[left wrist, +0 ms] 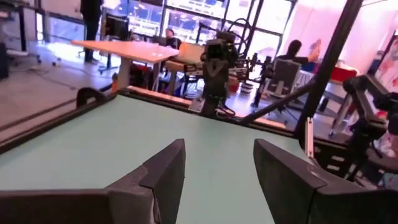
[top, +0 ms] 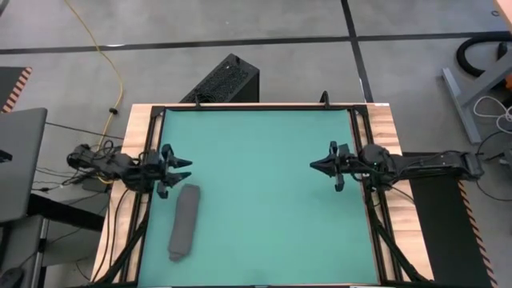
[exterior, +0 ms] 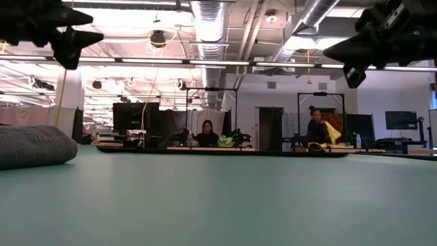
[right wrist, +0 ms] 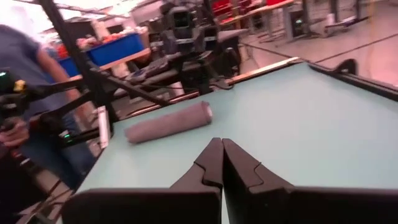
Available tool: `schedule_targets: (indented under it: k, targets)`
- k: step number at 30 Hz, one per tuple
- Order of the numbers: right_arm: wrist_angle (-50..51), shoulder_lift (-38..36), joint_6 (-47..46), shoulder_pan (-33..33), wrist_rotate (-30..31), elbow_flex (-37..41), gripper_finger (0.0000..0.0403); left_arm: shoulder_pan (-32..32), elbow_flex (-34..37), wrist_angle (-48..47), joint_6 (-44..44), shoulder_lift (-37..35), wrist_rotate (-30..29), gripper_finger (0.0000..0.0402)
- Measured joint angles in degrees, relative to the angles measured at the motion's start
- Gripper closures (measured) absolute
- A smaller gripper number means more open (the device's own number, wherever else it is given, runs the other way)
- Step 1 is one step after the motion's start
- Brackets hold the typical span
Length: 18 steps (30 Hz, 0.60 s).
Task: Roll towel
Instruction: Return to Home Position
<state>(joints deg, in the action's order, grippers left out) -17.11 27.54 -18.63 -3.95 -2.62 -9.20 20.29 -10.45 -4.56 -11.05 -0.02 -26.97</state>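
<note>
Now the towel (top: 184, 222) lies rolled into a tight cylinder on the mat (top: 264, 200), in the lower left of the high view. It runs from just below the left gripper (top: 186, 170) down toward the frame's bottom edge. That gripper hangs over the mat's left edge, lifted clear of the towel, jaws wide; its wrist view shows the fingers (left wrist: 163, 171) with a broad gap and bare mat between them. The right gripper (top: 314, 166) hovers right of centre, well apart from the towel, jaws closed with the fingertips (right wrist: 214, 158) touching. In the low view the towel rests at the left edge, and both grippers sit high in the upper corners. People (exterior: 207, 133) sit far behind.
</note>
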Motion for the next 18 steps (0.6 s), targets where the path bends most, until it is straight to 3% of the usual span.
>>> schedule_targets:
  k: [6, 14, 18]
  targets:
    - [-2.32, 1.06, 1.30, 3.36, 8.08, 0.05, 0.0382, 0.06, 0.53, -0.31, 0.30, 2.66, 6.27, 0.0221]
    - [-3.43, 1.31, 3.66, 7.97, 9.98, 0.05, 0.0382, 0.02, 2.67, 2.32, 2.73, 1.76, 13.17, 0.0221]
    - [-9.25, 1.98, 4.32, 11.55, 16.88, 2.27, 0.0382, 0.02, 5.70, 4.41, 0.83, 1.72, 18.03, 0.0221]
